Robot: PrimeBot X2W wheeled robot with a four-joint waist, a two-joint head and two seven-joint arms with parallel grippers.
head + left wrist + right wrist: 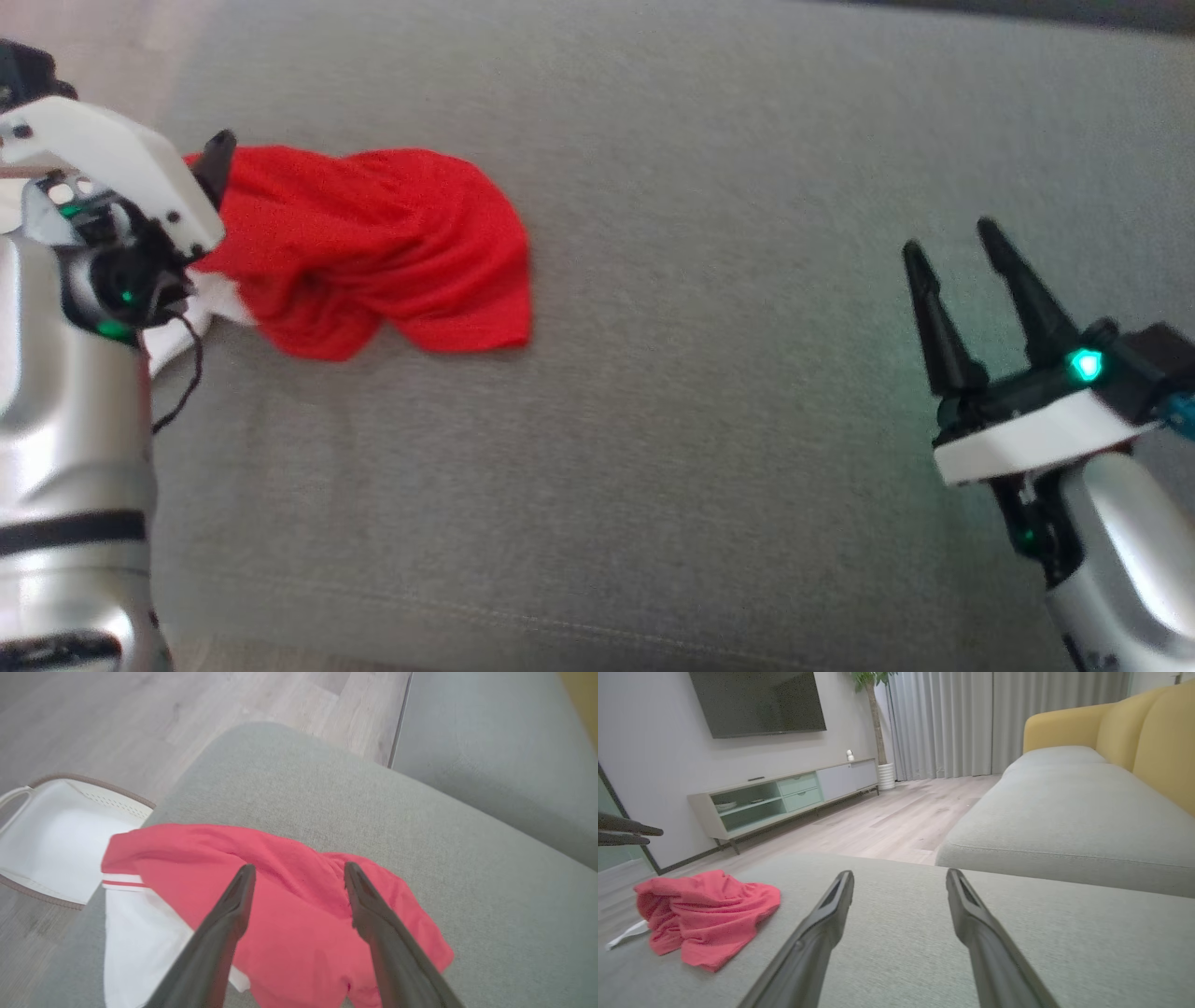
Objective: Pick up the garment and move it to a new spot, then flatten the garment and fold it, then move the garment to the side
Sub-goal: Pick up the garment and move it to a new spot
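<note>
Underneath: grey cushion (700,420), with bare room for flattening.
Garment: red garment (373,247) bunched at the cushion's left end.
Left gripper (299,867): fingers spread wide, empty, poised above the garment, likely to grab.
Right gripper (948,236): spread, empty, well apart.

The garment (373,247) was red with a white part and a red-and-white striped trim. It lay crumpled in a loose, wrinkled heap near the left edge of the grey cushion (700,420), not folded.
</note>
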